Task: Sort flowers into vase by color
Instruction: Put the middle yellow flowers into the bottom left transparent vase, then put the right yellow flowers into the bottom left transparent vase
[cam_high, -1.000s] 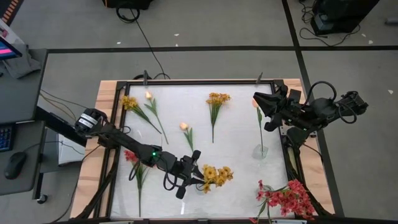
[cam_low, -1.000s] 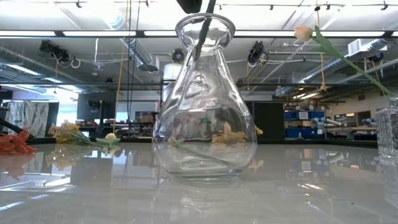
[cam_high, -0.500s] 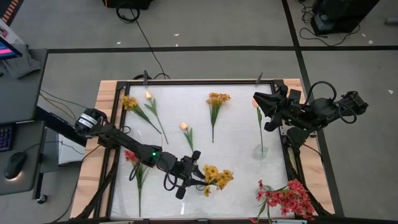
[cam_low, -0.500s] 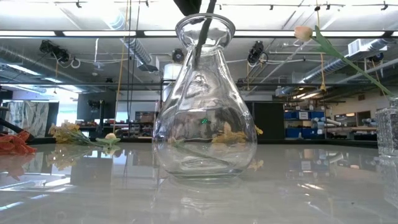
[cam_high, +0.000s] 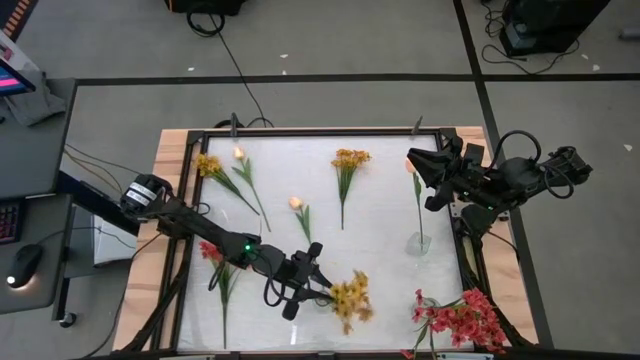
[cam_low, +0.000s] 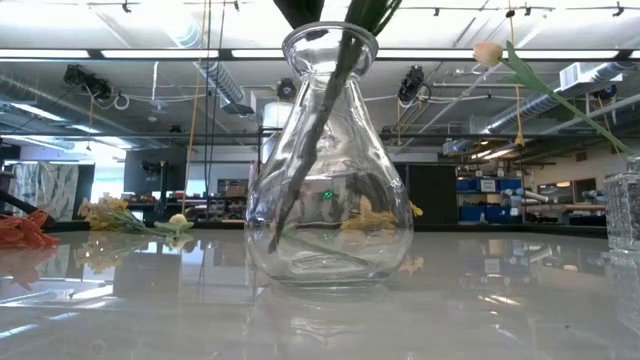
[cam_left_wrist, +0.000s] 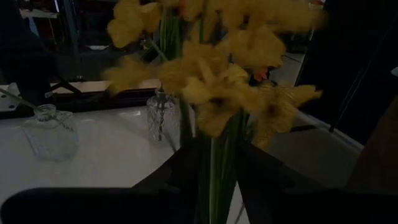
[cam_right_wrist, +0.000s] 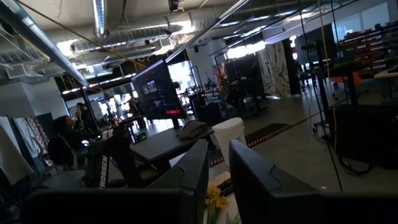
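While your left fingers (cam_high: 318, 287) stand spread around the bushy yellow flower cluster (cam_high: 350, 297), its green stems sit inside the bulbous clear glass vase (cam_low: 322, 160).

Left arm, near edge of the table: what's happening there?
The left gripper is at the round glass vase near the table's front edge, with the yellow flower cluster between its fingers and the stems reaching down inside the vase. The right gripper waits at the far right corner, holding nothing visible. A peach tulip stands in a small vase, red flowers sit front right, and several stems lie loose on the table.
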